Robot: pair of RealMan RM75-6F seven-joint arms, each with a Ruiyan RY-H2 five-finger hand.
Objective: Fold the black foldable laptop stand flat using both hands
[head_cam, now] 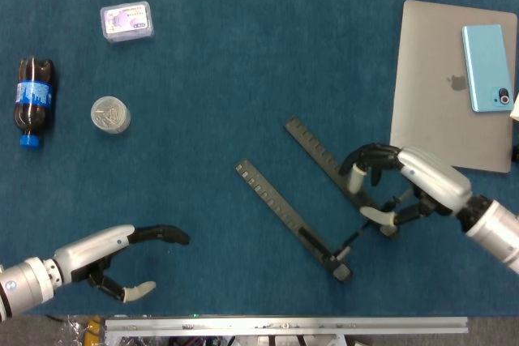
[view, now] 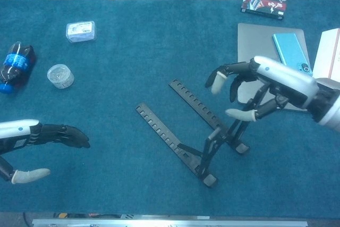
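The black laptop stand (head_cam: pixel 302 210) (view: pixel 183 131) lies in the middle of the blue table, its two notched rails running from far left to near right. Its support struts (view: pixel 215 141) stand raised near the front ends of the rails. My right hand (head_cam: pixel 405 182) (view: pixel 260 86) is over the right rail, fingers curled above it and thumb against the strut. My left hand (head_cam: pixel 113 255) (view: pixel 40 139) hovers at the near left, far from the stand, fingers apart and holding nothing.
A silver laptop (head_cam: pixel 442 79) (view: pixel 257 41) with a blue phone (head_cam: pixel 486 54) on it lies at the right. At the left are a cola bottle (head_cam: pixel 32 99), a round clear jar (head_cam: pixel 109 114) and a small plastic box (head_cam: pixel 126 21). A printed box (view: pixel 264 2) sits at the far right.
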